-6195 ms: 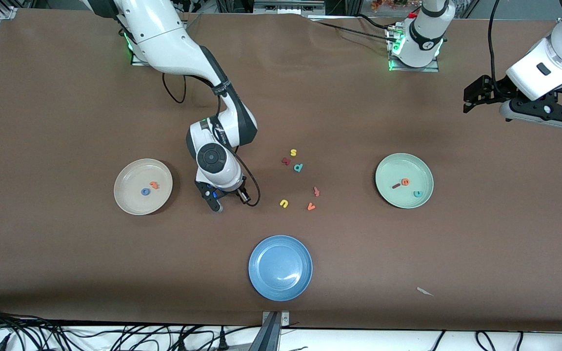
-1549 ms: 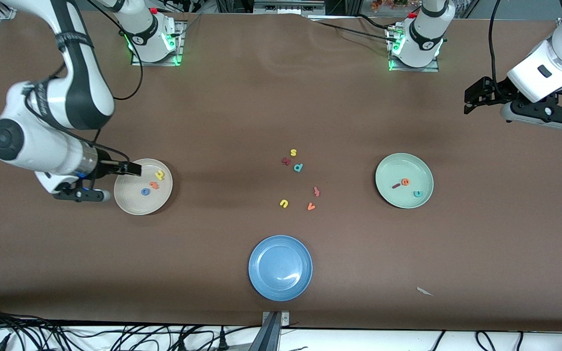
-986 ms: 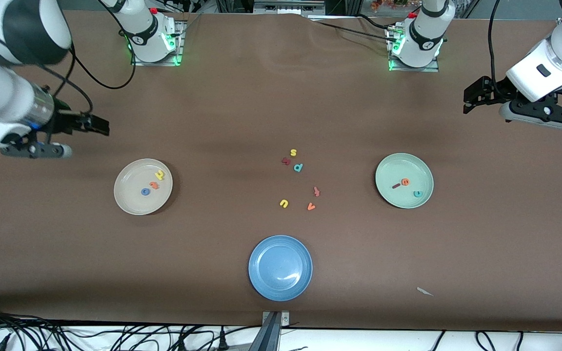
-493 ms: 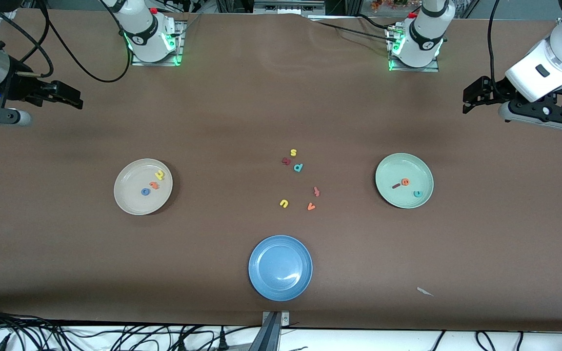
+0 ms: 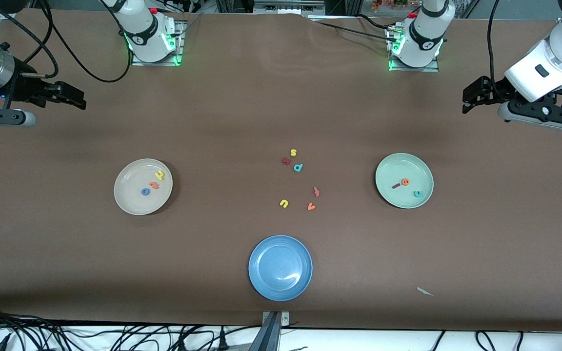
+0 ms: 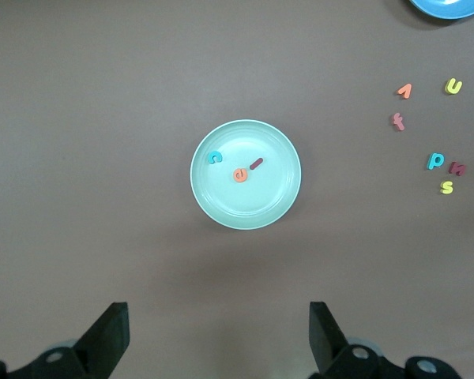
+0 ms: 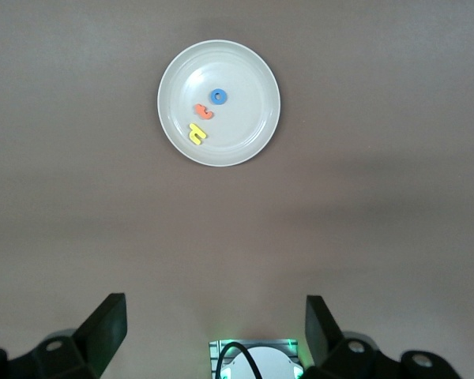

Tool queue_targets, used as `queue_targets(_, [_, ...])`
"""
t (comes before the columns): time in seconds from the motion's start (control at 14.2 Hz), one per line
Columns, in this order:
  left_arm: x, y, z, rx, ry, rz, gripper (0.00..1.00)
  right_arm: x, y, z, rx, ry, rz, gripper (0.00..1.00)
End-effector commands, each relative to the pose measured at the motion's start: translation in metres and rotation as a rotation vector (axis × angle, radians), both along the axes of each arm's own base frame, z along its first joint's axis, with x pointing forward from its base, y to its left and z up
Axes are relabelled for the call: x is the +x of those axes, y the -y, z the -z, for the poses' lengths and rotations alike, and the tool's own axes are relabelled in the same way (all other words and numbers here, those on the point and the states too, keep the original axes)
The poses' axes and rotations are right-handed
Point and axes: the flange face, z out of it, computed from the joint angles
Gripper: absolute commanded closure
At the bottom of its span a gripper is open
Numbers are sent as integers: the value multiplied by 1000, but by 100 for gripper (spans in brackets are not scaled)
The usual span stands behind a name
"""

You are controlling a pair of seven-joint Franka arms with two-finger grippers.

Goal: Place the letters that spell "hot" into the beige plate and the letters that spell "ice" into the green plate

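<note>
The beige plate (image 5: 132, 197) (image 7: 245, 126) holds the letters of "hot": yellow h (image 5: 159, 174) (image 7: 196, 133), orange t (image 5: 153, 185) (image 7: 203, 111) and blue o (image 5: 145, 191) (image 7: 219, 96). In the green plate (image 5: 395, 168) (image 6: 253, 205) lie the letters of "ice": dark red i (image 5: 396, 185) (image 6: 256, 163), orange e (image 5: 405, 182) (image 6: 240, 175) and teal c (image 5: 417, 193) (image 6: 214, 157). My right gripper (image 5: 73, 95) (image 7: 216, 335) hangs open and empty, high over bare table at the right arm's end. At the left arm's end my left gripper (image 5: 469, 97) (image 6: 217, 339) waits, open and empty.
Several loose letters lie mid-table between the two plates, among them yellow s (image 5: 293, 152), teal p (image 5: 298, 167), yellow u (image 5: 284, 203) and orange v (image 5: 311, 206). A blue plate (image 5: 280, 267) stands nearer to the front camera. A paper scrap (image 5: 425, 291) lies near the front edge.
The yellow h, absent from the beige plate in the oldest frame, lies in it. My right gripper has risen from beside that plate and drawn back to its end. The left arm has barely moved.
</note>
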Motion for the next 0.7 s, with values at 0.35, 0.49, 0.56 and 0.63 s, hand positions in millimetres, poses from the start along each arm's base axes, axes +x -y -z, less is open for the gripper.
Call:
queue_targets(0.35, [3, 2, -6, 6, -2, 11, 0, 4, -2, -2, -7, 18, -2, 0])
queue_targets(0.49, [3, 2, -6, 6, -2, 11, 0, 5, -3, -3, -6, 21, -2, 0])
queue_targets(0.56, [3, 2, -6, 6, -2, 10, 0, 4, -5, -3, -6, 23, -5, 0])
queue_targets(0.63, [3, 3, -6, 7, -2, 10, 0, 4, -4, -4, -4, 24, -4, 0])
